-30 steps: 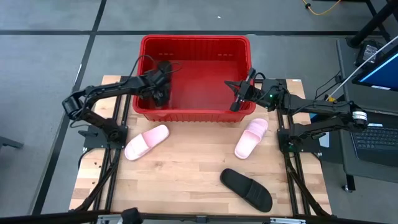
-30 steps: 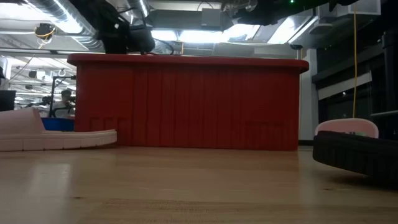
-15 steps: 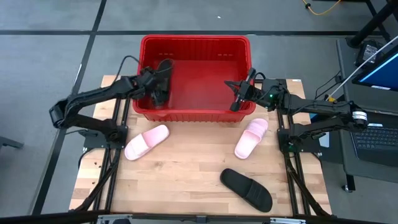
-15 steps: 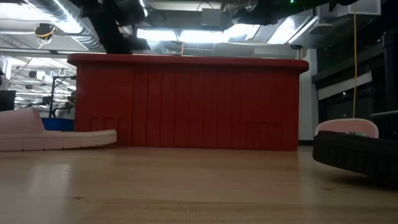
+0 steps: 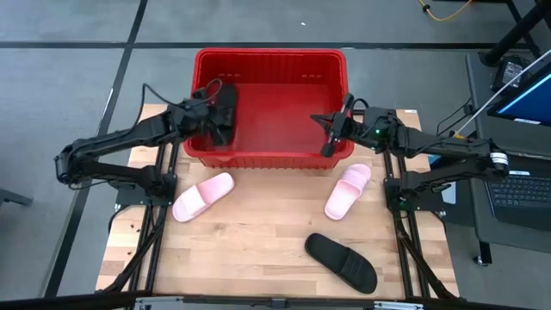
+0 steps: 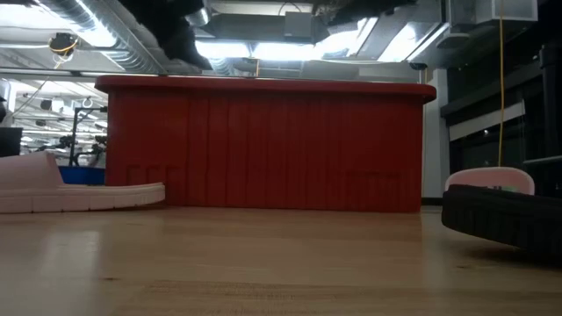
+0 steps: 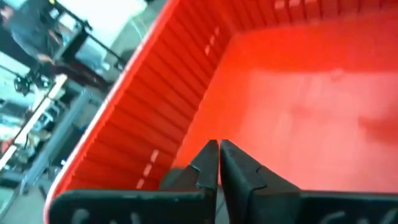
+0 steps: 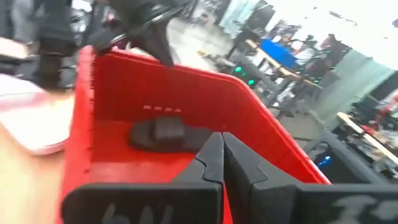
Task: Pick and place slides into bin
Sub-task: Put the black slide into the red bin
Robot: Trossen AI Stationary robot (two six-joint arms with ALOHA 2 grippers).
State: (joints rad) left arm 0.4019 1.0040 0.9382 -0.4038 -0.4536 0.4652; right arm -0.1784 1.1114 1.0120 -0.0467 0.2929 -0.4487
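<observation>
Now your left tool (image 5: 225,93) sits pinched together above the black slide (image 8: 163,134) inside the bin (image 5: 269,58), right tool (image 5: 330,138) likewise together, since three slides lie on the table (image 5: 258,250).

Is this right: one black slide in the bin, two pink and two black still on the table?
Not quite. The high view shows only one black slide left on the table, not two. The rest holds: two pink slides on the table, and the right wrist view shows one black slide lying inside the red bin.
</observation>
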